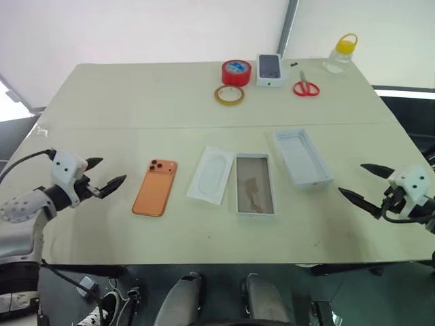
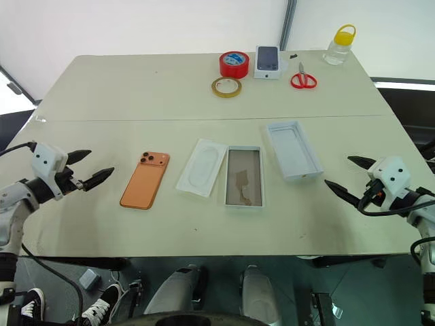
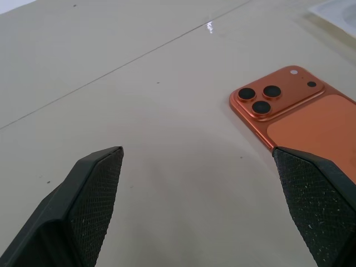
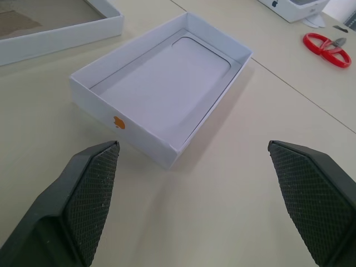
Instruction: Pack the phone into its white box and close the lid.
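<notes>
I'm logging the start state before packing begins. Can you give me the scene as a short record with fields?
phone: orange phone lying camera side up on the table, not yet packed
white box: white box open, empty
lid: lid off, lying open side up beside the box
left pincer: left pincer open, near the phone
right pincer: right pincer open, near the lid
</notes>
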`<action>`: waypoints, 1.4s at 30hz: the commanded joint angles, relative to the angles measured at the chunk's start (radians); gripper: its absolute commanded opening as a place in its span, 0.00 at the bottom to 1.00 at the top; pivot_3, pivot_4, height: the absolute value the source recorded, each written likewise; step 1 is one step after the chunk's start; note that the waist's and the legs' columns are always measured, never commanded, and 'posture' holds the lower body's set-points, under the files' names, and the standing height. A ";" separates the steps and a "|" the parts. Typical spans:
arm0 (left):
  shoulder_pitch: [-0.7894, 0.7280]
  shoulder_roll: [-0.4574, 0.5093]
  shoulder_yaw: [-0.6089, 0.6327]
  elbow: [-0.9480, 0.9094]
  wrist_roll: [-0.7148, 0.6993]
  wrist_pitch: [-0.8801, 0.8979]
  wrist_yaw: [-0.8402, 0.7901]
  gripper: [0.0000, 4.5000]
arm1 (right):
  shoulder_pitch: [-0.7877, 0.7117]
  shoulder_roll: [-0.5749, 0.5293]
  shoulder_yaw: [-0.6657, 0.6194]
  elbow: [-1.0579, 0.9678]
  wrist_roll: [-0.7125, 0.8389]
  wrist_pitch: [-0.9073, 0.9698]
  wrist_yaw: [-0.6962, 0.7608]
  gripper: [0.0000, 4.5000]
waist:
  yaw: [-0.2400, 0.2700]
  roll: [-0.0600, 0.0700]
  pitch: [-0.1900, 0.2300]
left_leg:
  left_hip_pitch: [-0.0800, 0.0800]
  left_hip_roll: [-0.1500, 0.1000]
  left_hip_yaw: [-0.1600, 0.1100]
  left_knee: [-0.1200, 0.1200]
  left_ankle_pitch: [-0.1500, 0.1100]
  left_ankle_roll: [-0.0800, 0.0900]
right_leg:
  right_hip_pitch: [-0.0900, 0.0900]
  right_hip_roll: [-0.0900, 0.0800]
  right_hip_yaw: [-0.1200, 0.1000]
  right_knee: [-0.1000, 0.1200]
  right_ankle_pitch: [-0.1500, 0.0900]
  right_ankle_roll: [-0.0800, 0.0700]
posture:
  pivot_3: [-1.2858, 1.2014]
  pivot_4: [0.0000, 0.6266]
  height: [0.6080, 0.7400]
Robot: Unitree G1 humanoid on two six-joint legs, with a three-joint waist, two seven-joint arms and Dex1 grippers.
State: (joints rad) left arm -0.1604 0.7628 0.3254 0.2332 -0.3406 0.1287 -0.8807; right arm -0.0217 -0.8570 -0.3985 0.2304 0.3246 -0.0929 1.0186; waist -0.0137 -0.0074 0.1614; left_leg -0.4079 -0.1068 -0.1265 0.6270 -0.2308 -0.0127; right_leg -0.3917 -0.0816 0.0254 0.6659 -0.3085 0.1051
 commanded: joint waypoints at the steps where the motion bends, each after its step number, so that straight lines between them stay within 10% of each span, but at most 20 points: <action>1: -0.013 0.017 0.052 0.032 -0.004 -0.025 0.028 1.00 | -0.026 -0.030 -0.023 0.008 0.008 -0.006 0.001 0.99 | -0.001 0.000 0.000 | 0.000 0.000 0.000 0.000 0.000 0.000 | 0.000 0.000 0.000 0.000 0.000 0.000 | 0.52 0.24 1.00; 25: 0.058 0.032 0.041 -0.118 -0.048 -0.003 -0.056 1.00 | -0.036 -0.050 -0.005 -0.019 0.021 0.033 0.030 0.99 | 0.000 0.000 0.000 | 0.000 0.000 0.000 0.000 0.000 0.000 | 0.000 0.000 0.000 0.000 0.000 0.000 | 0.52 0.24 1.00; 42: -0.129 -0.052 -0.131 -0.286 -0.164 0.488 0.035 1.00 | -0.197 -0.044 0.110 -0.213 0.050 0.191 0.054 0.99 | 0.000 0.000 0.000 | -0.001 0.000 0.000 0.001 0.000 0.000 | 0.000 0.000 0.000 0.000 0.000 0.000 | 0.52 0.24 1.00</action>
State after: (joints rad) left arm -0.2582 0.7109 0.2013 -0.0146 -0.4627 0.5649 -0.8436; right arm -0.1881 -0.8980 -0.2960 0.0581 0.3630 0.0944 1.0692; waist -0.0137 -0.0078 0.1616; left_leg -0.4087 -0.1068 -0.1266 0.6280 -0.2307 -0.0128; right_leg -0.3920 -0.0815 0.0251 0.6661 -0.3085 0.1053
